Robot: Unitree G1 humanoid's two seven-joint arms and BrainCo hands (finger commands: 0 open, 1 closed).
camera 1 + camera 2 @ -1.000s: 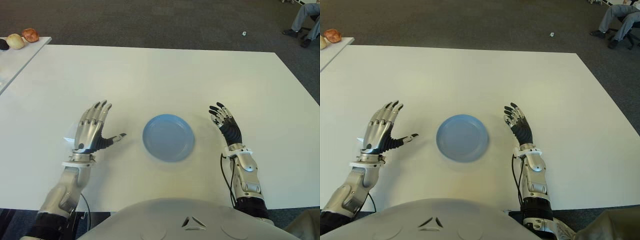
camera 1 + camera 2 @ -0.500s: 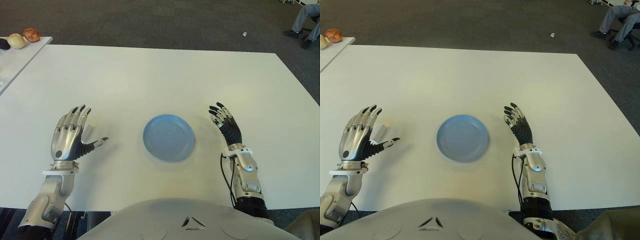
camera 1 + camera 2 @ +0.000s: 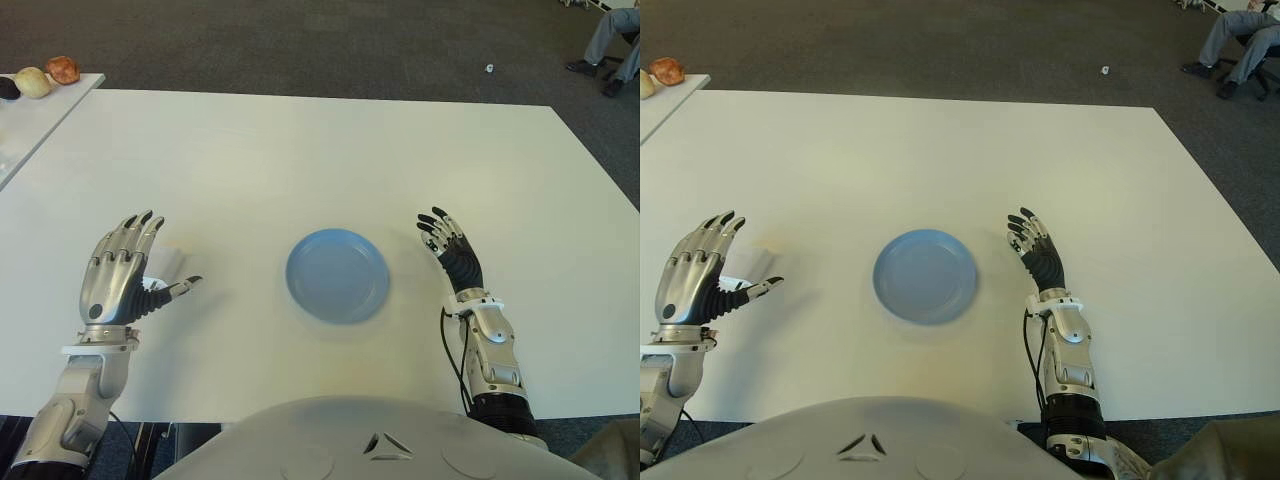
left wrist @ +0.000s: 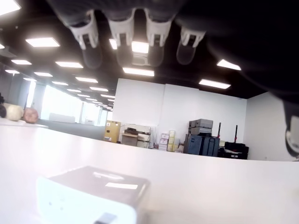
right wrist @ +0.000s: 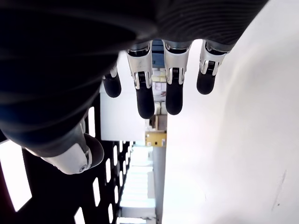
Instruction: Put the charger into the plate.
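A small white charger (image 3: 168, 266) lies on the white table (image 3: 320, 150), left of the round blue plate (image 3: 337, 275), which has nothing in it. My left hand (image 3: 128, 268) stands palm-side toward the charger with its fingers spread; the charger shows between the thumb and the fingers, not grasped. In the left wrist view the charger (image 4: 88, 196) shows far below the straight fingertips (image 4: 125, 35). My right hand (image 3: 447, 240) shows to the right of the plate with its fingers spread and nothing in it.
A second table (image 3: 30, 120) at the far left carries a few round items (image 3: 35, 80). Dark carpet lies beyond the far edge, with a small white scrap (image 3: 489, 68) on it and a seated person's legs (image 3: 610, 40) at the far right.
My left hand has swung leftward and a little nearer to me, passing over the charger, which now shows on the hand's right side instead of its left. The right hand has not moved.
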